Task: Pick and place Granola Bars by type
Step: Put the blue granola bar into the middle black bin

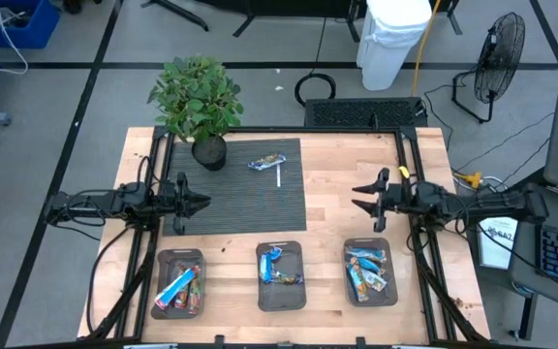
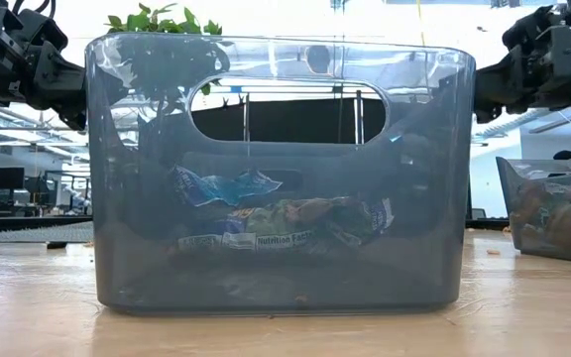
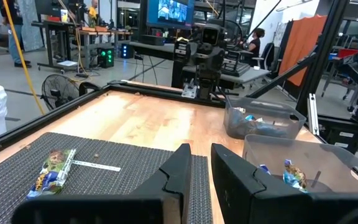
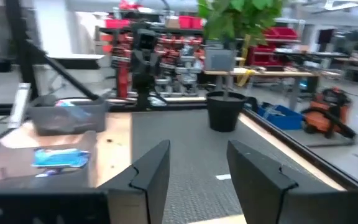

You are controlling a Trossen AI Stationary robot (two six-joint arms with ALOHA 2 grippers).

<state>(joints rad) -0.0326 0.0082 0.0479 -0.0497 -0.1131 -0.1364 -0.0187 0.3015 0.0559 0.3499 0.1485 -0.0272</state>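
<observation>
**Overhead layout with both arms hovering and one bar outside the bins**

The wooden table is filling the centre of the high view, with a dark ribbed mat covering its upper-left portion. A potted plant is standing at the mat's upper-left corner.

The left gripper is hanging over the mat's left edge, at centre left of the frame, its fingers standing slightly parted and holding nothing. The right gripper is hanging over bare wood at centre right, jaws partly open and empty (the wrist view shows a clear gap between its fingers).

Three clear bins are sitting in a row along the lower edge: the left bin, the middle bin and the right bin, each holding Granola Bars.

One blue-and-white bar is lying on the mat in the upper centre, well apart from both grippers, with a small white strip just below it.
</observation>
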